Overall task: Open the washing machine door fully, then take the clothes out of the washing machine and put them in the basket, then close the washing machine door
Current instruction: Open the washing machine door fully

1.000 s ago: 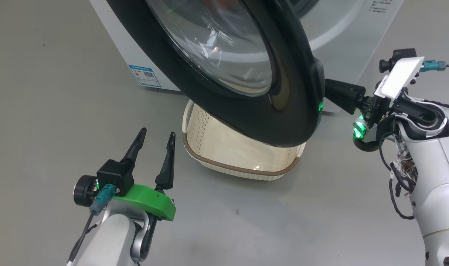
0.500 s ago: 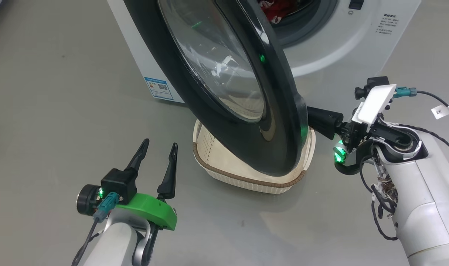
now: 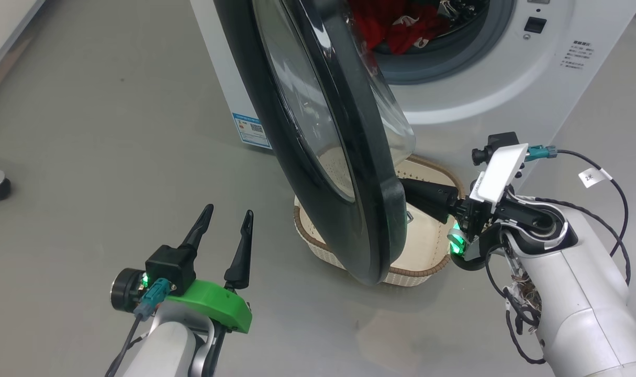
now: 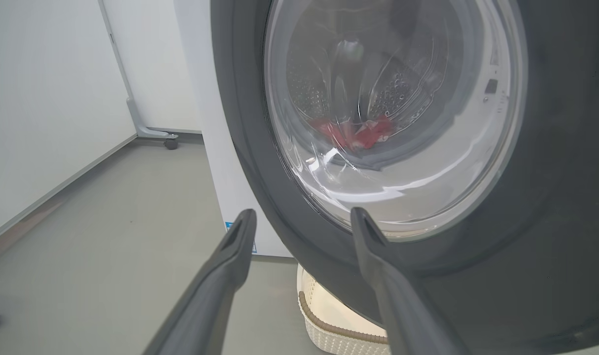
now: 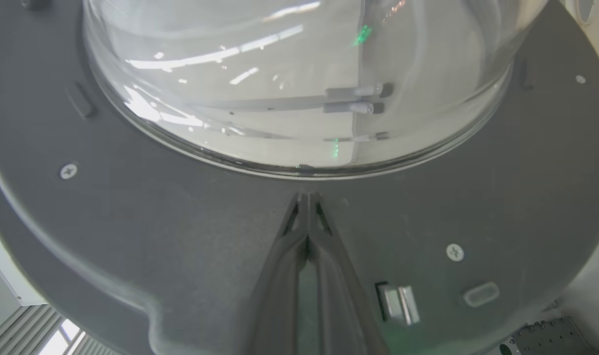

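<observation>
The washing machine door has swung wider this last second, nearly edge-on to my head camera, baring the red clothes inside the washing machine; opening looks well along, not finished. My right gripper, pinched together and empty, sets its tips against the door's inner face above the basket. My left gripper is spread wide, empty, beside the door's lower rim, with bare floor beyond.

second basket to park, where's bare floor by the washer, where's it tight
Bare floor spreads left of the washing machine, up to the left gripper. Another bare strip lies on the robot's side of the basket. Tight: over the basket, where the washing machine door and right gripper crowd in.
</observation>
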